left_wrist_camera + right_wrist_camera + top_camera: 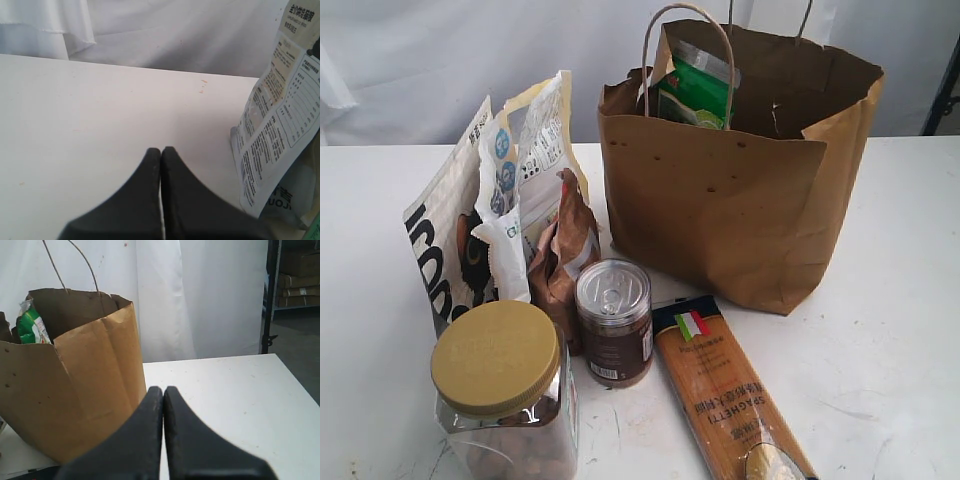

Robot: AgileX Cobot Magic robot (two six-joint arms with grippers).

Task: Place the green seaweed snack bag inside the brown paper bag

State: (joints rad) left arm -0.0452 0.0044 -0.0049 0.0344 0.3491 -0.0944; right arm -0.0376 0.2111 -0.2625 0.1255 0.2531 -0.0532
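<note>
The brown paper bag (740,200) stands open on the white table, right of centre. Inside it, against its far left wall, the green seaweed snack bag (695,90) sticks up above the rim; the right wrist view also shows the snack bag (31,326) poking out of the paper bag (75,385). No arm appears in the exterior view. My left gripper (161,150) is shut and empty over bare table. My right gripper (163,389) is shut and empty high above the table, well short of the paper bag.
Left of the paper bag stand white pouches (500,200), a small dark-brown foil pouch (565,255), a brown can (614,322) and a gold-lidded jar (500,390). An orange spaghetti packet (725,395) lies in front. A printed pouch back (280,125) is near my left gripper.
</note>
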